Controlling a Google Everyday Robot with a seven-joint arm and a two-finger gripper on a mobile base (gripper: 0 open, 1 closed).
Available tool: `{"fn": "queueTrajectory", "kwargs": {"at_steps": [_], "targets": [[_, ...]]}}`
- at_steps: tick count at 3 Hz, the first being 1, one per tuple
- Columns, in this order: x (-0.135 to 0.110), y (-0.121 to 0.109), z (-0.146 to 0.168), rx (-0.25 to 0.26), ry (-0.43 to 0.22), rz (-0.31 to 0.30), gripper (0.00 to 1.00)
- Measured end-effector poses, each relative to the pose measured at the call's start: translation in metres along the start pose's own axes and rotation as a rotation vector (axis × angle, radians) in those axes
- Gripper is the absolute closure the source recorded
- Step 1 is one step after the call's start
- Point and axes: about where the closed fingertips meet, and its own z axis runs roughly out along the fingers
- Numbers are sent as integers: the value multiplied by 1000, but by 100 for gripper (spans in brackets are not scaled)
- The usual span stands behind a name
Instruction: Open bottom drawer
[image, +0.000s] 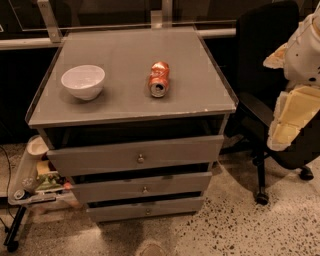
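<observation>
The grey cabinet (135, 60) has three drawer fronts stacked one above the other. The bottom drawer (120, 212) is the lowest and narrowest front, just above the floor, with a small round metal knob (148, 211) at its centre. Its front sits close under the middle drawer (110, 190), and none of its inside shows. My gripper (289, 117) is at the right edge of the view, on the white and yellowish arm. It is raised higher than the cabinet top, well to the right of the drawers and touching none of them.
A white bowl (83, 81) and an orange can (159, 79) lying on its side rest on the cabinet top. A black wheeled office chair (260, 60) stands right of the cabinet, behind my arm. A low stand with clutter (35, 180) is at the left. The floor is speckled.
</observation>
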Motion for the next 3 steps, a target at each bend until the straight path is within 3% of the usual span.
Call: {"fn": "queueTrajectory", "kwargs": {"at_steps": [1, 2, 3], "targets": [[0, 0, 0, 0, 0, 0, 0], [-8, 9, 32, -12, -22, -5, 0], [-34, 31, 110, -66, -61, 27, 0]]}}
